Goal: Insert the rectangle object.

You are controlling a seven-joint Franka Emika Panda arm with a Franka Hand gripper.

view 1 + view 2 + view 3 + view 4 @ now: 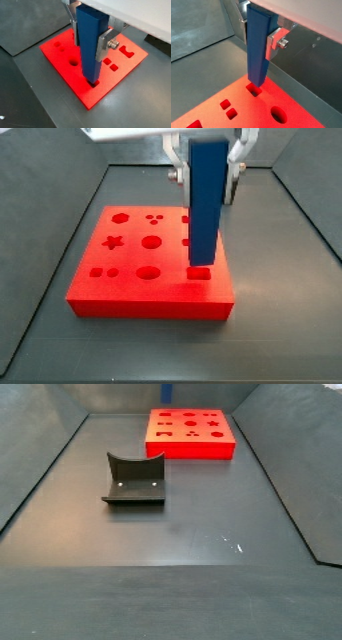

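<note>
My gripper (90, 42) is shut on the rectangle object (91, 45), a tall blue bar held upright between the silver fingers (104, 47). The bar also shows in a wrist view (258, 50) and in a side view (206, 203). Its lower end hangs just above a small rectangular hole (253, 90) near the edge of the red block (134, 293), seen in a side view (201, 274). The gripper (207, 173) stands over the block's right part. The red block also shows in a wrist view (63, 62).
The red block has several other shaped holes, such as a round one (151, 244) and a star (115, 242). A dark grey notched holder (134, 479) stands on the dark floor, apart from the red block (190, 446). Dark walls (211, 25) enclose the floor.
</note>
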